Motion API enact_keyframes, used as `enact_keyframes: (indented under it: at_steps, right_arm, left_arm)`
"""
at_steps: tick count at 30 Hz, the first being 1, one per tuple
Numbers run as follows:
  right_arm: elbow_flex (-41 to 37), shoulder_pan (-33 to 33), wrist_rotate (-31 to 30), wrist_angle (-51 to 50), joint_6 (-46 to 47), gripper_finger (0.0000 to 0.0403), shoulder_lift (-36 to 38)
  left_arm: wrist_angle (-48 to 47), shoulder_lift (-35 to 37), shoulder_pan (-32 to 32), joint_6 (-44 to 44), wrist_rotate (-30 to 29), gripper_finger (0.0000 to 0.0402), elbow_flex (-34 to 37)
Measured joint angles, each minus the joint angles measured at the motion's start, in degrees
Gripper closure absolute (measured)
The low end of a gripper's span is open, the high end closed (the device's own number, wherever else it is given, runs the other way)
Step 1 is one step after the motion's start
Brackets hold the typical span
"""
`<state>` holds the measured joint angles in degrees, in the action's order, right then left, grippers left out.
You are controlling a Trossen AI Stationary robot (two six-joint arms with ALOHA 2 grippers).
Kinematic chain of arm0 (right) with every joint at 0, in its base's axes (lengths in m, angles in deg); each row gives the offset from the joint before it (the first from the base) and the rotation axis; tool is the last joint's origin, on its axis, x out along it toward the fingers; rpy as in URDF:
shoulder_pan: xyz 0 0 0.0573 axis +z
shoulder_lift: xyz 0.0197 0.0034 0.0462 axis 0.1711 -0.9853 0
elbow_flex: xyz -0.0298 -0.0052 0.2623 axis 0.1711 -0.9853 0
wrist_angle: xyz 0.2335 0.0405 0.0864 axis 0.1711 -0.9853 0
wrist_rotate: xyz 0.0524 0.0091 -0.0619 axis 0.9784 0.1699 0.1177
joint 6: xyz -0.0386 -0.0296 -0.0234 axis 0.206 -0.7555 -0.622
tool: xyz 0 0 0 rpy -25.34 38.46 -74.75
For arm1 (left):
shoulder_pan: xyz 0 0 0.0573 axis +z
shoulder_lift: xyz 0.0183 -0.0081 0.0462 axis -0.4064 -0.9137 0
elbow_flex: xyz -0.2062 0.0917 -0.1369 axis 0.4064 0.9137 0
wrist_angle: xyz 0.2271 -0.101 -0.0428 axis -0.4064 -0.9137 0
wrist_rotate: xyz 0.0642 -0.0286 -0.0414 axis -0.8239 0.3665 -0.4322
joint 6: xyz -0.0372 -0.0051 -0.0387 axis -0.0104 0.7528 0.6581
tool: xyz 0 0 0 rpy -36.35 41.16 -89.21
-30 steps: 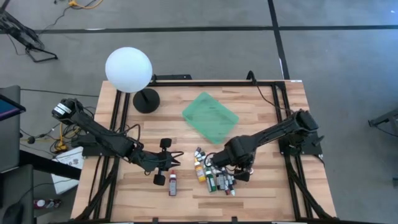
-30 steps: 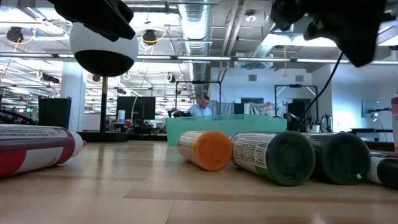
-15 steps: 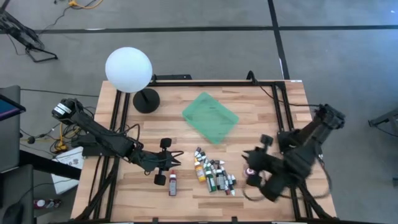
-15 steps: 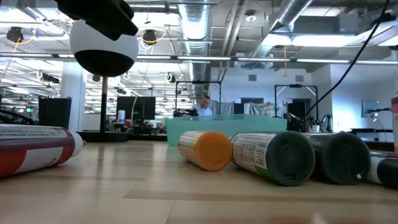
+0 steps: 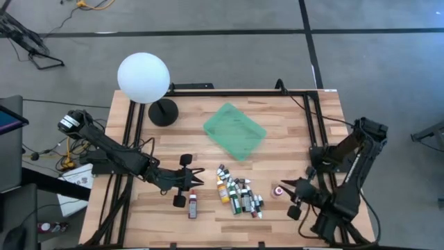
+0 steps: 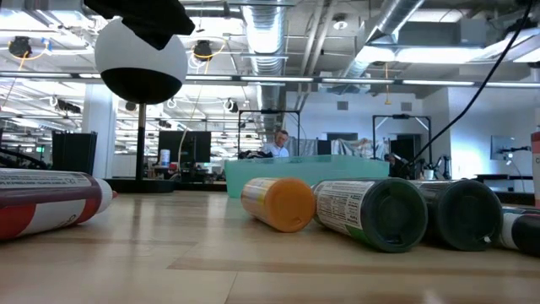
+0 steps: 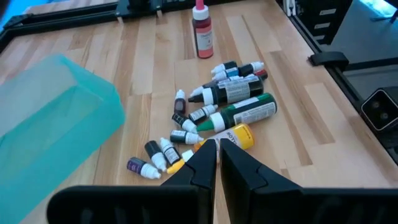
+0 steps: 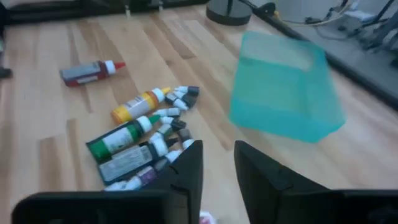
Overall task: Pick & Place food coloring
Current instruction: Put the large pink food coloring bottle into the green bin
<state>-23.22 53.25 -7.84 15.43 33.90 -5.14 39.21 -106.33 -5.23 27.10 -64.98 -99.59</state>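
- Pressing its two dark fingers together on nothing, the left gripper hangs well above the front left of the wooden table, just left of the food coloring pile.
- Standing slightly spread with a narrow gap between them, the right gripper's fingers hold nothing; the right gripper sits at the table's front right, near the pile's right end.
- A red bottle with a pink tip stands upright on the table just beside the right gripper's tips, apart from the pile.
- The pile itself lies at front centre: a yellow bottle, a green bottle, a dark labelled bottle and many tiny white-capped bottles, all on their sides and touching or nearly so.
- One red bottle with a white cap lies alone on the table, left of the pile and just below the left gripper in the high view.
- A green tray rests on the table behind the pile, turned at an angle, with nothing seen in it.
- A white globe lamp on a black base stands at the rear left corner.
- Beyond the table, the low view catches a person seated far off in the room.
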Motion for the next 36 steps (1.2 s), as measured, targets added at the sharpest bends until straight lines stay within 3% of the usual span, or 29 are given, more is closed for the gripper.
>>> enact_keyframes:
  at_steps: [5, 14, 36]
  right_arm:
    - [-4.8, 2.3, 0.1, 2.7, 8.0, 0.0264, 0.0]
    - [-10.8, 3.3, 0.2, 13.6, 3.9, 0.0196, 0.0]
    - [-15.3, 2.9, 3.9, 19.8, 3.1, 0.0231, 0.0]
  left_arm:
    - [-0.1, 0.0, 0.0, 0.0, -0.1, 0.0386, 0.0]
    - [-0.1, 0.0, 0.0, -0.4, -1.5, 0.0386, 0.0]
    - [-0.1, 0.0, 0.0, -0.1, -2.2, 0.0386, 0.0]
